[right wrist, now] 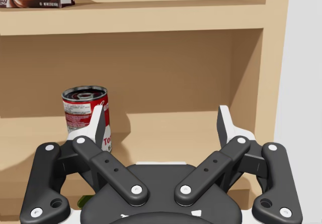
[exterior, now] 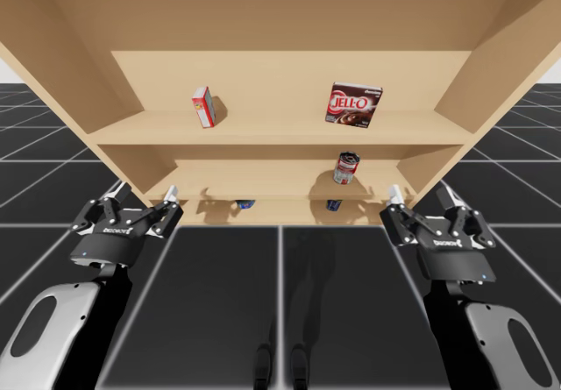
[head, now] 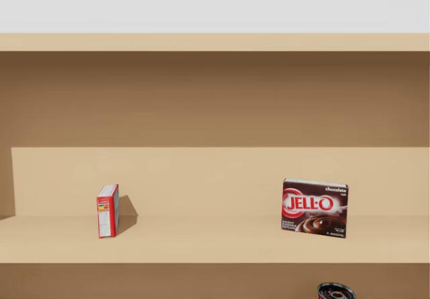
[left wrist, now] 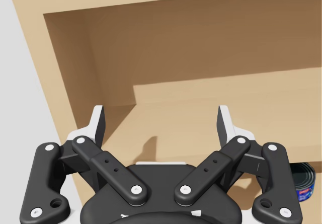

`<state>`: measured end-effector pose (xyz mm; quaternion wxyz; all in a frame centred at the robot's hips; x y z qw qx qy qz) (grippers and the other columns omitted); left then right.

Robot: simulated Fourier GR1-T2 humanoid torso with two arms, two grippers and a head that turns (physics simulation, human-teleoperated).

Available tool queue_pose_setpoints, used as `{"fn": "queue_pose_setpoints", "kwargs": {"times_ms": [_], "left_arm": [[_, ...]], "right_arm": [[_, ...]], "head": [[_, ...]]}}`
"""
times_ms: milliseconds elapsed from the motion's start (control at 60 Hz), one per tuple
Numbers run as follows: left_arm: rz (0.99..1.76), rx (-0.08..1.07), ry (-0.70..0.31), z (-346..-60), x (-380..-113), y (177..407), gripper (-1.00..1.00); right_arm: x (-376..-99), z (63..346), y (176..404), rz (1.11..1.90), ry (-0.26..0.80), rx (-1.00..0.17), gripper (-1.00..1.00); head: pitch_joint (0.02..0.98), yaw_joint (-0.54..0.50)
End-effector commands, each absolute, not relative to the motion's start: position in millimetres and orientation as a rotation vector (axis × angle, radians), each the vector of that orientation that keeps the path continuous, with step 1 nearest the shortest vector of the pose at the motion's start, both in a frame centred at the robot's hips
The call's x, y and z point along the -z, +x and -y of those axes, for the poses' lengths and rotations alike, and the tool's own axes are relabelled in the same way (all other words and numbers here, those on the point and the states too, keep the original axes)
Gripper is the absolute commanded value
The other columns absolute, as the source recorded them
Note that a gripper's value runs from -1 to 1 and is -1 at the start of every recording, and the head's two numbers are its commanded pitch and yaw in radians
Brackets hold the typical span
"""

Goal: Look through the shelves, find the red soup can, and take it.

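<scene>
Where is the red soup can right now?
In the high view, the red can stands at the right of the middle shelf, below the brown box.

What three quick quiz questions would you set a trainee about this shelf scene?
1. True or false: the red cylindrical soup can stands on the upper wooden shelf, beside the dark brown cardboard box.
2. Which gripper is nearer that can? A) my left gripper B) my right gripper
3. Fill the gap: the fingers of both grippers are ____.
Key: 1 false, the can stands one shelf below the box. 2 B. 3 open.
</scene>
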<state>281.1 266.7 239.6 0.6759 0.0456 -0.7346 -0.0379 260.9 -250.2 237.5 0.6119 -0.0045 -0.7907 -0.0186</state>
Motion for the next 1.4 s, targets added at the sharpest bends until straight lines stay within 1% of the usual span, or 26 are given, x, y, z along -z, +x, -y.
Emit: {"fn": "queue_pose_setpoints", "kwargs": {"times_ms": [17, 83, 100, 133, 167, 200, 267, 300, 317, 383, 450, 483, 500, 600, 633, 767, 817, 867, 983, 1067, 1150, 1267, 1283, 1350, 1400], "left_arm": [[1.654, 0.084, 0.103, -267.6, -240.0, 281.0, -1.00], [1.654, 0.084, 0.103, -267.7, -240.1, 281.0, -1.00], [1.654, 0.084, 0.104, -267.9, -240.2, 281.0, -1.00], [1.654, 0.083, 0.104, -268.1, -240.3, 281.0, -1.00], [1.654, 0.082, 0.104, -268.3, -240.3, 281.0, -1.00], [1.654, 0.081, 0.102, -268.5, -240.5, 281.0, -1.00], [1.654, 0.081, 0.097, -268.7, -240.7, 281.0, -1.00], [1.654, 0.081, 0.097, -268.8, -240.8, 281.0, -1.00], [1.654, 0.082, 0.098, -268.9, -240.9, 280.9, -1.00], [1.655, 0.082, 0.097, -269.1, -241.1, 280.9, -1.00], [1.654, 0.085, 0.093, -268.9, -241.0, 281.0, -1.00], [1.654, 0.086, 0.093, -268.6, -241.0, 280.9, -1.00], [1.654, 0.089, 0.092, -268.1, -241.0, 280.8, -1.00], [1.653, 0.099, 0.090, -266.4, -240.5, 280.4, -1.00], [1.653, 0.103, 0.088, -265.4, -240.3, 280.2, -1.00], [1.652, 0.112, 0.086, -263.8, -239.6, 280.2, -1.00], [1.652, 0.114, 0.083, -263.5, -239.6, 280.1, -1.00], [1.652, 0.115, 0.083, -263.3, -239.3, 280.2, -1.00], [1.651, 0.115, 0.080, -263.0, -239.1, 280.2, -1.00], [1.652, 0.114, 0.078, -262.6, -239.2, 279.9, -1.00], [1.651, 0.115, 0.077, -262.9, -239.0, 280.0, -1.00], [1.648, 0.110, 0.078, -263.3, -238.8, 279.7, -1.00], [1.648, 0.109, 0.077, -263.3, -238.8, 279.6, -1.00], [1.648, 0.110, 0.076, -263.2, -238.9, 279.7, -1.00], [1.647, 0.111, 0.075, -263.2, -238.8, 279.8, -1.00]], "right_arm": [[-238.5, 249.3, 257.4, 1.812, 0.005, 0.099, -1.00], [-239.7, 250.2, 256.5, 1.821, 0.017, 0.087, -1.00], [-240.7, 250.6, 256.0, 1.796, 0.086, 0.061, -1.00], [-240.4, 252.0, 256.6, 1.782, 0.123, 0.020, -1.00], [-240.2, 252.4, 256.6, 1.789, 0.080, 0.027, -1.00], [-240.2, 253.4, 257.4, 1.785, 0.095, 0.044, -1.00], [-240.8, 254.0, 258.6, 1.815, 0.043, 0.064, -1.00], [-240.9, 254.3, 258.8, 1.818, 0.042, 0.066, -1.00], [-240.8, 254.1, 258.8, 1.814, 0.046, 0.064, -1.00], [-240.3, 253.9, 259.3, 1.813, 0.036, 0.062, -1.00], [-239.8, 253.7, 260.1, 1.813, 0.031, 0.056, -1.00], [-239.6, 253.8, 260.4, 1.814, 0.026, 0.056, -1.00], [-239.5, 253.9, 260.5, 1.817, 0.016, 0.055, -1.00], [-239.1, 254.6, 260.8, 1.821, 0.005, 0.050, -1.00], [-238.8, 254.9, 261.1, 1.825, -0.010, 0.048, -1.00], [-238.4, 255.1, 261.9, 1.839, -0.045, 0.052, -1.00], [-238.5, 254.7, 261.9, 1.829, -0.047, 0.063, -1.00], [-239.1, 254.1, 261.7, 1.799, -0.030, 0.060, -1.00], [-238.3, 251.4, 261.0, 1.799, -0.011, 0.049, -1.00], [-238.0, 249.7, 261.0, 1.781, 0.003, 0.043, -1.00], [-241.7, 247.5, 260.1, 1.756, 0.058, 0.046, -1.00], [-249.3, 242.3, 260.1, 1.741, 0.068, 0.024, -1.00], [-252.2, 241.0, 261.8, 1.739, 0.050, 0.008, -1.00], [-256.6, 238.7, 265.5, 1.715, 0.073, -0.008, -1.00], [-258.5, 236.9, 270.9, 1.698, 0.055, -0.029, -1.00]], "head": [[0.093, 0.00], [0.099, 0.00], [0.106, 0.00], [0.117, 0.00], [0.126, 0.00], [0.146, 0.00], [0.182, -0.01], [0.199, -0.01], [0.226, -0.02], [0.257, -0.03], [0.316, -0.07], [0.330, -0.08], [0.349, -0.10], [0.398, -0.15], [0.425, -0.19], [0.491, -0.27], [0.512, -0.29], [0.518, -0.30], [0.524, -0.31], [0.524, -0.31], [0.524, -0.29], [0.522, -0.28], [0.521, -0.28], [0.520, -0.28], [0.519, -0.28]]}}
